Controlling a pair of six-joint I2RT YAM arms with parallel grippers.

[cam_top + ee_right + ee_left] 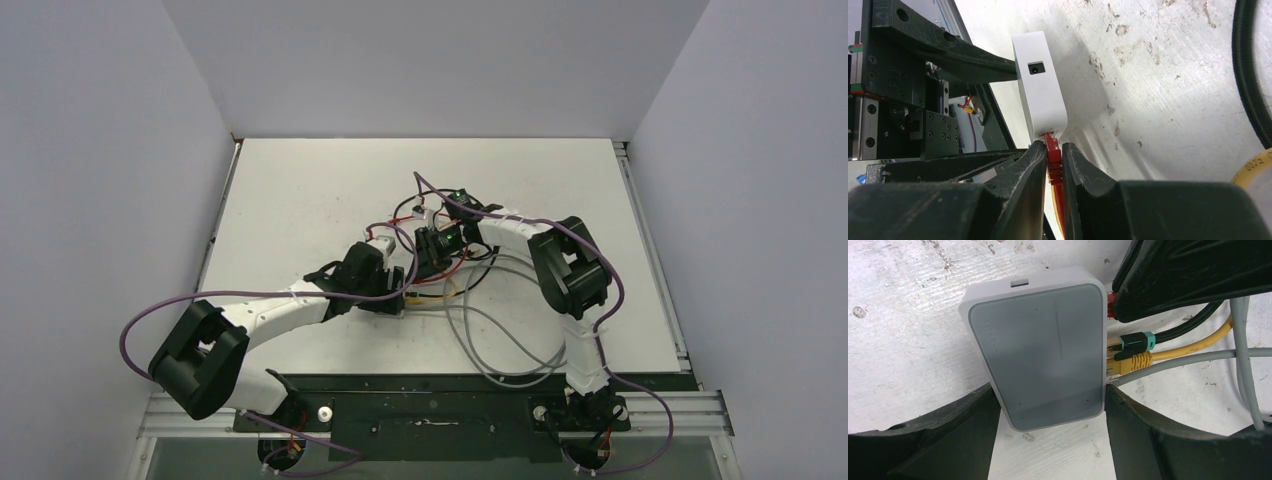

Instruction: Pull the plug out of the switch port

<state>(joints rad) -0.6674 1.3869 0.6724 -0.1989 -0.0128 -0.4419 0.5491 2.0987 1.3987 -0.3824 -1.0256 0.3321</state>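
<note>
The switch (1040, 355) is held tilted above the white surface (908, 340), and my left end effector (1048, 392) grips it across both sides. My right end effector (1053, 146) is closed on the red plug (1053, 162), which sits in its port. I judge that a straight pull comes next.

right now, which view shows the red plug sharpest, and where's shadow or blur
Right wrist: red plug sharp in the right gripper, switch casting a soft shadow on the table. Left wrist: plug mostly hidden behind that dark gripper. Top external: plug too small to tell.
</note>
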